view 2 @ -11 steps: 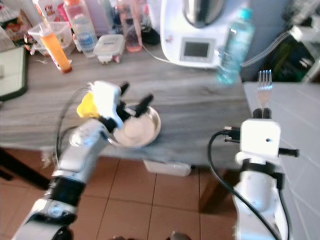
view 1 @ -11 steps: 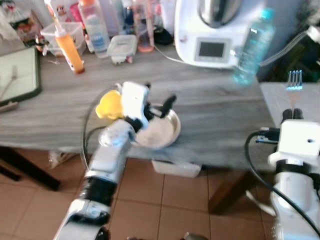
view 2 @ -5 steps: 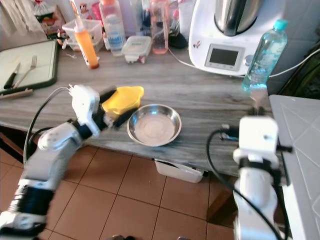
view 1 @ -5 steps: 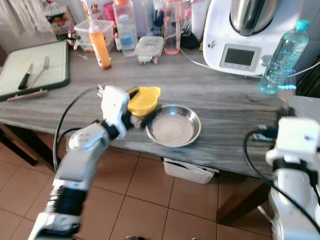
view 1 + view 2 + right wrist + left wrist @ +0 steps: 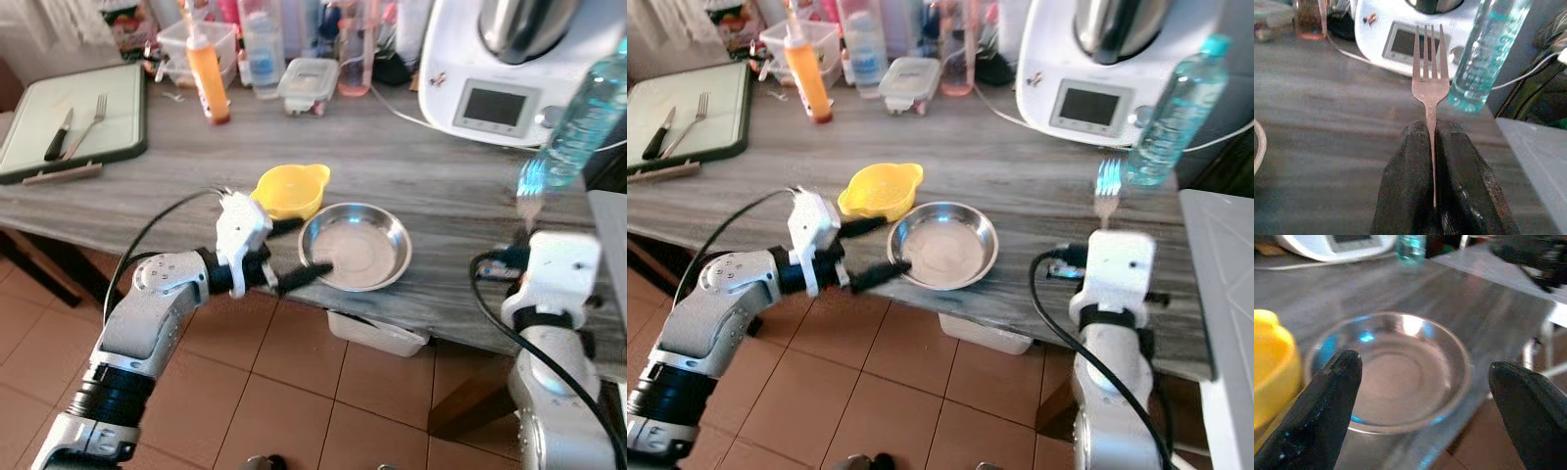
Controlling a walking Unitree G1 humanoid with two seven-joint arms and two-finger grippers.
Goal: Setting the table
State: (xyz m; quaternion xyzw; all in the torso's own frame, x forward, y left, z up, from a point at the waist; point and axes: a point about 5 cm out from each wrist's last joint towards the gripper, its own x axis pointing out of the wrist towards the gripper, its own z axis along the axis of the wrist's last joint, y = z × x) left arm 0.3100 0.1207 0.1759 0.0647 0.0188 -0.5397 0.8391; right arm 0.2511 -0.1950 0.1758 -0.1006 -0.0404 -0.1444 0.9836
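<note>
A steel bowl (image 5: 355, 247) sits near the front edge of the grey wooden table (image 5: 431, 186), with a yellow bowl (image 5: 289, 190) touching its left side. My left gripper (image 5: 290, 253) is open at the steel bowl's left rim, fingers spread with nothing between them; the left wrist view looks into the steel bowl (image 5: 1388, 372). My right gripper (image 5: 1433, 161) is shut on a fork (image 5: 1429, 88), held level with tines forward. That fork (image 5: 1106, 190) is ahead of my right wrist, right of the steel bowl.
At the table's back stand a white kitchen machine (image 5: 509, 59), a water bottle (image 5: 573, 122), an orange bottle (image 5: 208, 73) and several containers. A green board (image 5: 69, 122) at far left holds a knife and another fork. A white bin (image 5: 377, 333) sits under the table.
The camera has shifted. My left gripper has drawn back from the yellow bowl to the steel bowl's left rim. The fork now shows ahead of my right wrist.
</note>
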